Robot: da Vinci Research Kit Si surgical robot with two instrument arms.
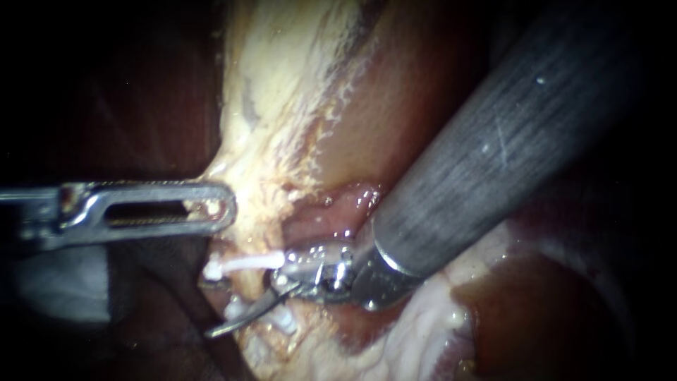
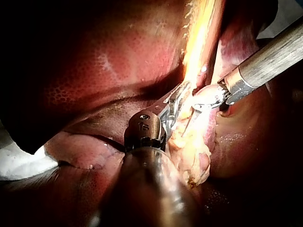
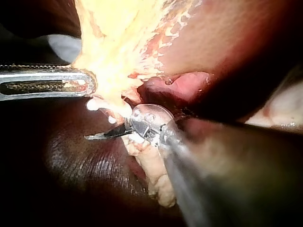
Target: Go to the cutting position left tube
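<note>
A pale yellow strand of tissue [image 1: 264,204] runs down from the gallbladder [image 1: 282,77] and carries white clips [image 1: 243,264]; which tube it is I cannot tell. My right instrument [image 1: 254,293] comes in from the upper right on a thick grey shaft [image 1: 486,162]. Its curved blades stand open at the clipped stretch, the lower blade [image 1: 240,321] pointing left below a clip. From the left, my left instrument [image 1: 224,208] holds the edge of the pale strand with its slotted jaws shut on it. The right wrist view shows the blade [image 3: 106,135] under the clips [image 3: 92,104].
Dark red liver [image 2: 94,71] lies around and behind the strand. A pink fold of tissue [image 1: 338,212] sits just above the right instrument's wrist. More pale fatty tissue [image 1: 423,317] lies under the right shaft.
</note>
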